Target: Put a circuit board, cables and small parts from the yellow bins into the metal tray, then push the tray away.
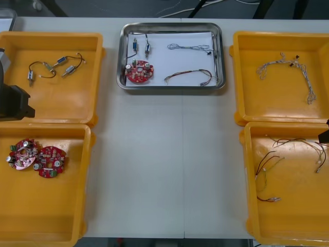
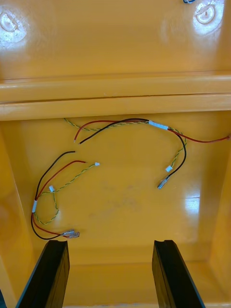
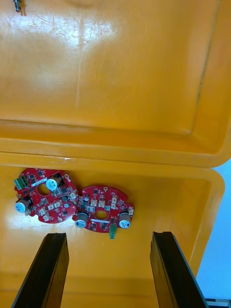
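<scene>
The metal tray [image 1: 172,86], white inside, stands at the table's far middle. In it lie a red circuit board [image 1: 139,71], two small metal parts [image 1: 134,46], a blue and white cable [image 1: 189,48] and a red and yellow cable [image 1: 189,77]. My left gripper [image 3: 108,269] hangs open over the near left bin [image 3: 159,269], with two red circuit boards [image 3: 45,194] [image 3: 102,209] just beyond its fingertips. My right gripper [image 2: 110,274] is open over the near right bin [image 2: 125,216], where red, black and yellow cables [image 2: 53,192] [image 2: 144,127] lie ahead of its fingers.
The far left bin [image 1: 61,98] holds small metal parts on black cables [image 1: 51,67]. Two boards [image 1: 23,153] [image 1: 51,161] lie in the near left bin [image 1: 46,206]. Blue and white cables [image 1: 288,72] lie in the far right bin [image 1: 272,103]. Bare table lies between the bins.
</scene>
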Robot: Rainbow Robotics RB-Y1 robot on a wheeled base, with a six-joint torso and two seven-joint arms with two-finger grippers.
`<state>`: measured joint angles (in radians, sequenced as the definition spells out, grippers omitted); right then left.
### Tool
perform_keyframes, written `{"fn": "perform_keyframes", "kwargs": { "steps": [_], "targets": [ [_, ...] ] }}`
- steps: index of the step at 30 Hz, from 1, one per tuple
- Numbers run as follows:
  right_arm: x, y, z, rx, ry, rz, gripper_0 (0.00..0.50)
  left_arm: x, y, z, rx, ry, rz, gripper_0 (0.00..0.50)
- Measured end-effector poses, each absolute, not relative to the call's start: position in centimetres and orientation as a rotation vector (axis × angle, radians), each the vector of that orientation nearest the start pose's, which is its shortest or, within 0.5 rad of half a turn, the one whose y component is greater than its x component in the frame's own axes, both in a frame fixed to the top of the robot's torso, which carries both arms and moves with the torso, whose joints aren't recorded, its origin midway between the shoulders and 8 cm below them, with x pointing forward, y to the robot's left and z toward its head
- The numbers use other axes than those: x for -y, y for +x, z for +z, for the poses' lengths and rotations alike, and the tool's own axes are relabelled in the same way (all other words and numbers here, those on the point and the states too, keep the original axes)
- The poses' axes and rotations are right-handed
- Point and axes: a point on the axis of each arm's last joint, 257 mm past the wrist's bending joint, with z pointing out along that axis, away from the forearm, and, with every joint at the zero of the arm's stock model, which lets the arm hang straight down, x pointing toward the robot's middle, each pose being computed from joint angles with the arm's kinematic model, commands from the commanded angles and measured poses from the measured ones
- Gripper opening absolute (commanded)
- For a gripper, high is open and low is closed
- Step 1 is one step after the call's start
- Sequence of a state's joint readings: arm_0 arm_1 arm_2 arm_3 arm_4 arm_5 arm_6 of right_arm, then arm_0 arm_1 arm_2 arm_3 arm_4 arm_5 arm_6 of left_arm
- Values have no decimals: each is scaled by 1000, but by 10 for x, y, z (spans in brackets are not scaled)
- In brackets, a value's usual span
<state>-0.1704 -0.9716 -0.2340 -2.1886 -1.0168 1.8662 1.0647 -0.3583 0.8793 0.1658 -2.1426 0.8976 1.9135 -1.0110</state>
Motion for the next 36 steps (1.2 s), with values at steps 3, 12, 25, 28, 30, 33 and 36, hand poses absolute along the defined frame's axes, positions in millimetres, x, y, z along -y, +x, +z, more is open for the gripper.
{"fn": "perform_keyframes", "kwargs": {
  "steps": [3, 12, 25, 28, 30, 33, 36],
  "targets": [
    [370, 364, -152, -2734, 94, -10, 500, -346, 408, -124, -2638, -153, -9, 500],
    [370, 364, -152, -2734, 94, -10, 500, -346, 408, -124, -2638, -153, -9, 500],
    [370, 364, -152, -2734, 94, -10, 500, -346, 408, -124, -2638, -153, -9, 500],
    [370, 364, -152, -2734, 94, -10, 500, -346, 408, -124, -2638, -153, -9, 500],
    [370, 364, -152, -2734, 94, -10, 500, -346, 408, -124, -2638, -153, -9, 500],
    [370, 364, -152, -2734, 94, -10, 500, -346, 408, -124, -2638, -153, -9, 500],
    [370, 364, -152, -2734, 94, -10, 500, -346, 408, -124, -2638, -153, -9, 500]
  ]
}}
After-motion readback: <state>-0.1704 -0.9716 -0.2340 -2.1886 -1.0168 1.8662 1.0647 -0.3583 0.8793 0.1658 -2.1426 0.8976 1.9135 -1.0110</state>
